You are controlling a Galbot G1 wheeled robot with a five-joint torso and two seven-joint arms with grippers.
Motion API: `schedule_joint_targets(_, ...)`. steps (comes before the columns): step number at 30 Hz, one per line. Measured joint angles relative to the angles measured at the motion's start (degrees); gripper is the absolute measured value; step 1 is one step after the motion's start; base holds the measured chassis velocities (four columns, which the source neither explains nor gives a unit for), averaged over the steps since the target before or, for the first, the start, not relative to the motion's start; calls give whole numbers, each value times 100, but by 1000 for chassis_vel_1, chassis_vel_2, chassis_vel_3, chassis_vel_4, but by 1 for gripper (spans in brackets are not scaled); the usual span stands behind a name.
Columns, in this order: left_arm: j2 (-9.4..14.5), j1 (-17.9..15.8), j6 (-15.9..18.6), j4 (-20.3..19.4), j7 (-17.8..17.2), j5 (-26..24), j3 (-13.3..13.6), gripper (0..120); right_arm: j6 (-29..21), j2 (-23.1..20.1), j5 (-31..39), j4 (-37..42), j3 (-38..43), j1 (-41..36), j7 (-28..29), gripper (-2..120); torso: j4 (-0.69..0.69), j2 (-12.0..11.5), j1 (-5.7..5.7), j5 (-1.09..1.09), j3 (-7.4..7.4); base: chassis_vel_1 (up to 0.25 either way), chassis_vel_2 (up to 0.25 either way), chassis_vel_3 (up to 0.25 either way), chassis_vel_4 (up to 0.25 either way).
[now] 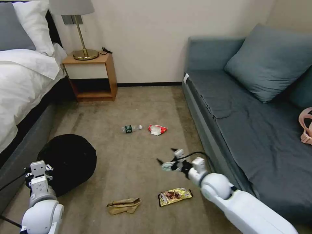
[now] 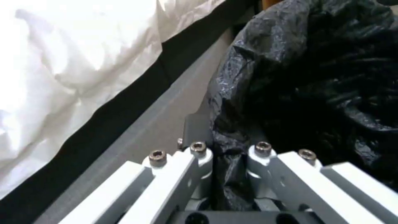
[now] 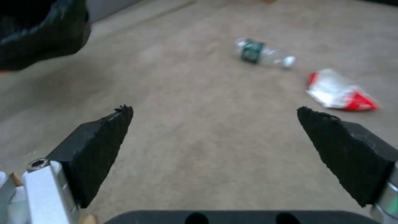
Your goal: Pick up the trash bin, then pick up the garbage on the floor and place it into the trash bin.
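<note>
The trash bin, wrapped in wrinkly black plastic, is held up off the carpet beside the bed. My left gripper is at its near rim, and the left wrist view shows that gripper shut on a fold of the bin's black bag. My right gripper hovers open above the carpet with nothing between its fingers. Ahead of it lie a clear bottle with a green label and a red-white snack bag. Nearer me lie a brown paper bag and a gold-brown wrapper.
A bed with white sheets runs along the left. A wooden nightstand with a lamp stands at the back wall. A grey-blue sofa fills the right, with a pink strap item on it. Open carpet lies between them.
</note>
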Motion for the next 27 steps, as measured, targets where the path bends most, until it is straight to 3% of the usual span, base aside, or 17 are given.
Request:
schedule_joint_targets(4, -125, -23, 75, -125, -30, 74, 63, 4, -1, 270, -4, -392, -445, 396, -72, 100, 0, 0, 0, -1, 0, 0, 0, 0, 0)
schedule_joint_targets(10, -364, -57, 172, -356, -94, 329, 235, 4, 4, 1060, -29, -1083, -1413, 938, -288, 100, 0, 0, 0, 1, 0, 0, 0, 0, 0)
schedule_joint_targets(18, -420, -13, 170, -424, -107, 482, 262, 4, -16, 1641, -193, -1735, -2327, 1173, -629, 100, -1, 0, 0, 0, 0, 0, 0, 0, 0)
schedule_joint_targets(27, -577, 15, 121, -472, -114, 554, 287, 4, 44, 1884, -498, -2386, -2878, 1087, -828, 100, -1, 0, 0, 1, 0, 0, 0, 0, 0)
